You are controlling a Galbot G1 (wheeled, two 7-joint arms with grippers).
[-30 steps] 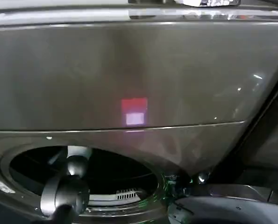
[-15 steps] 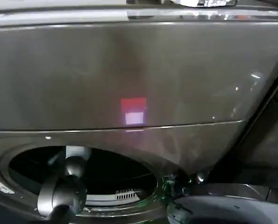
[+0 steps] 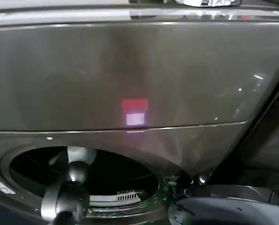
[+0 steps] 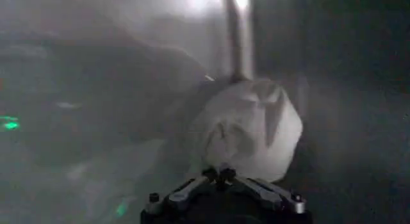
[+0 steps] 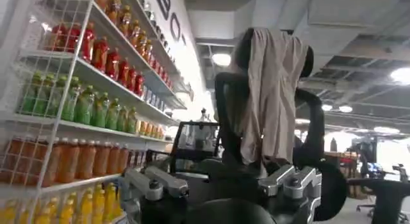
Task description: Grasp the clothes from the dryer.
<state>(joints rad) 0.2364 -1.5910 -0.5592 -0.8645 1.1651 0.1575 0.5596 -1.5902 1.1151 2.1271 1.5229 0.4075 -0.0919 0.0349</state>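
Observation:
The dryer (image 3: pixel 130 70) stands as a dark bronze-grey front right before me, its round drum mouth (image 3: pixel 116 171) open at the lower left. My left arm (image 3: pixel 66 197) reaches down into that mouth. Inside the dark drum lies the clothes (image 4: pixel 246 132), a small white bundle of soft fabric. My left gripper (image 4: pixel 218 175) has its fingertips closed together on the bundle's near edge. The right gripper (image 5: pixel 224 187) is parked outside at the lower right of the machine, open, with nothing between its fingers (image 5: pixel 157 190).
The drum's metal wall (image 4: pixel 96 84) curves around the bundle. A red and white light patch (image 3: pixel 134 112) reflects on the dryer's front. In the right wrist view, shelves of bottled drinks (image 5: pixel 83 97) and a chair draped with a beige garment (image 5: pixel 272 97) stand in the room.
The left arm has shifted very slightly in the drum mouth. Nothing else has visibly changed.

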